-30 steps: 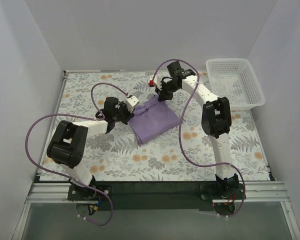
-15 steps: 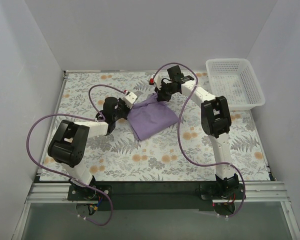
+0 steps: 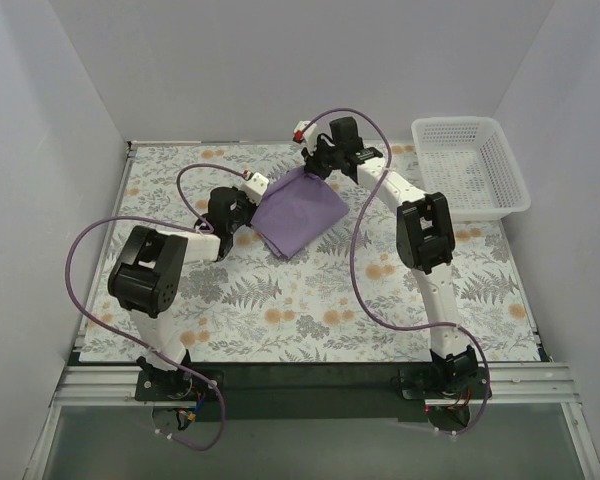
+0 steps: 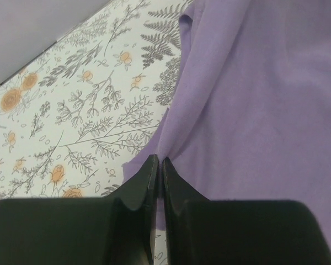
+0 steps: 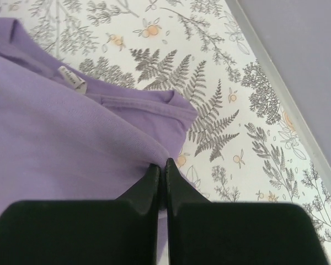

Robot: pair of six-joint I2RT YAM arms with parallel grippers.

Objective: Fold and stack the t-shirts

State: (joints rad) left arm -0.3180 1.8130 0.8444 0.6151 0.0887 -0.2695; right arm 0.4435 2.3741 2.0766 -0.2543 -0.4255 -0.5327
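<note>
Near the counter's (image 3: 310,300) far edge, left gripper (image 4: 157,165) and right gripper (image 5: 160,171) each pinch thin t-shirt (image 3: 298,210) fabric; 1 slip would likely spoil the fold.

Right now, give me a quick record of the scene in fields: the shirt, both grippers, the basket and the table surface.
t-shirt: lavender, gathered in layers into a rough four-sided shape, far middle of the table, spanning between the two grippers
neck label: white, small, by the collar
left gripper: shut, pinching the t-shirt's left edge
right gripper: shut, pinching the t-shirt's far edge near the collar
basket: white lattice, far right corner, apart from the t-shirt
table: covered in a floral and fern print
</note>
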